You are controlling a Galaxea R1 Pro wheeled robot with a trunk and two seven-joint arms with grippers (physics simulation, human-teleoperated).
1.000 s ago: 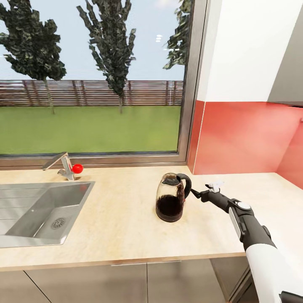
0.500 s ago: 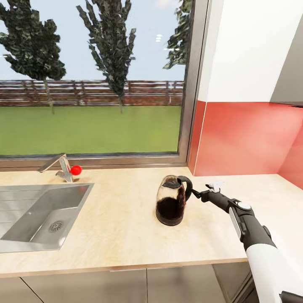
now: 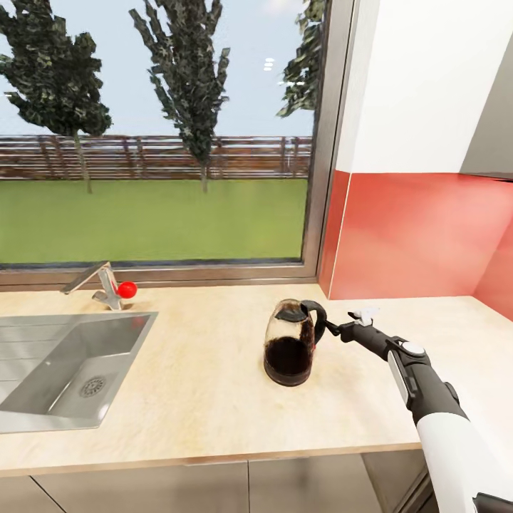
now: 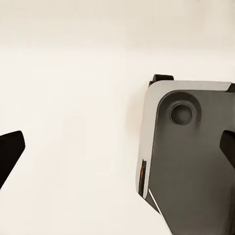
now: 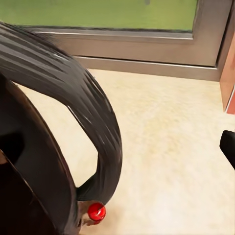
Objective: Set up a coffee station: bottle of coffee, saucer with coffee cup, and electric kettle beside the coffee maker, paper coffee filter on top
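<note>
Presently the electric kettle stands upright on the countertop, between the sink and the red backsplash. The right gripper meets its black handle (grip unconfirmed). The left gripper is spread open, holding nothing.

The right arm reaches forward and left, its white forearm leading to a dark wrist. The right gripper looks open. The left gripper's fingertips stand apart.
</note>
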